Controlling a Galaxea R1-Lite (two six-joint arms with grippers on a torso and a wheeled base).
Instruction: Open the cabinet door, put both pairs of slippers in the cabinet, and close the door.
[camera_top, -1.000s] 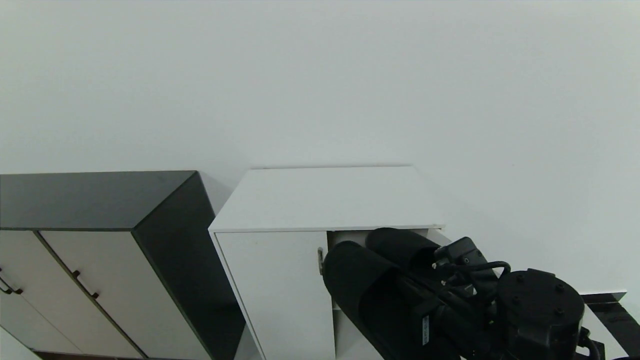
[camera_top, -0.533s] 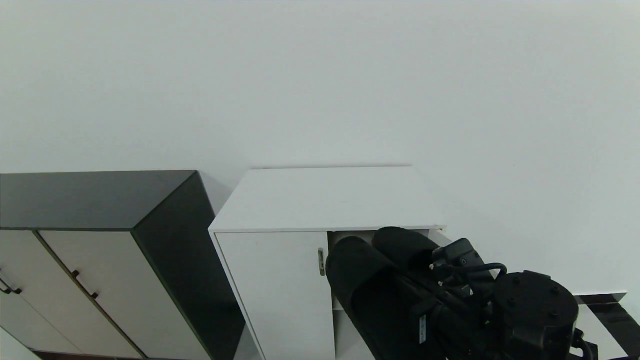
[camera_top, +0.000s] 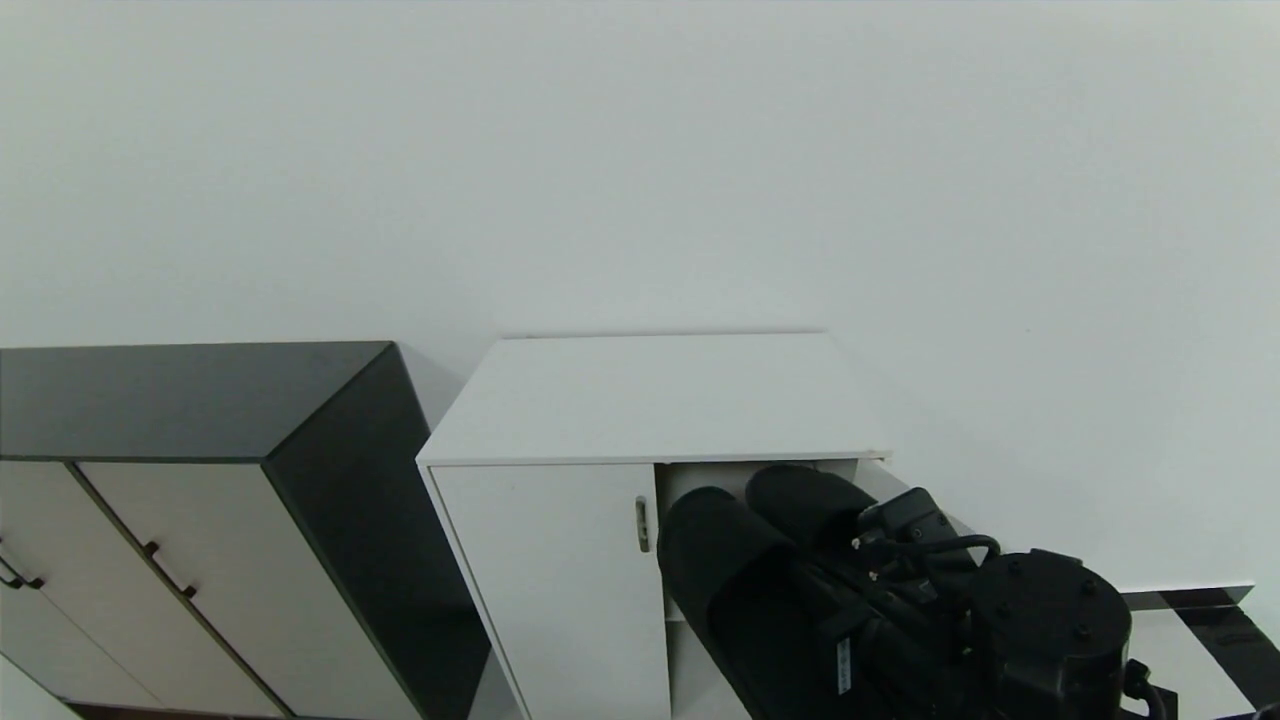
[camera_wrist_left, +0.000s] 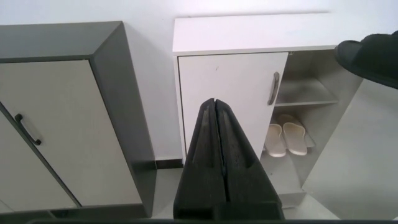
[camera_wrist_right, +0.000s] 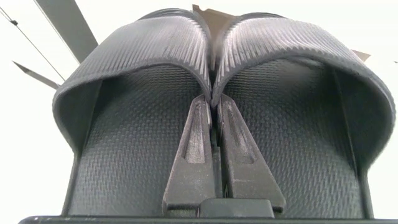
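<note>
Holding the black slippers (camera_top: 745, 575) side by side, the right gripper (camera_wrist_right: 211, 106) had its fingers nipped tight on the pair's two inner edges. Toes pointed away from the wrist toward the cabinet (camera_top: 640, 400), with the long axis running straight at its open right bay, near the top of the opening. White slippers (camera_wrist_left: 286, 138) lay on a lower shelf. The left gripper (camera_wrist_left: 215, 106) hung well back, fingers pressed together, empty.

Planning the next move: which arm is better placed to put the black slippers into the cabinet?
Right. The right gripper is shut on the black slippers at the white cabinet's open side; the left gripper is shut, empty, farther back.
</note>
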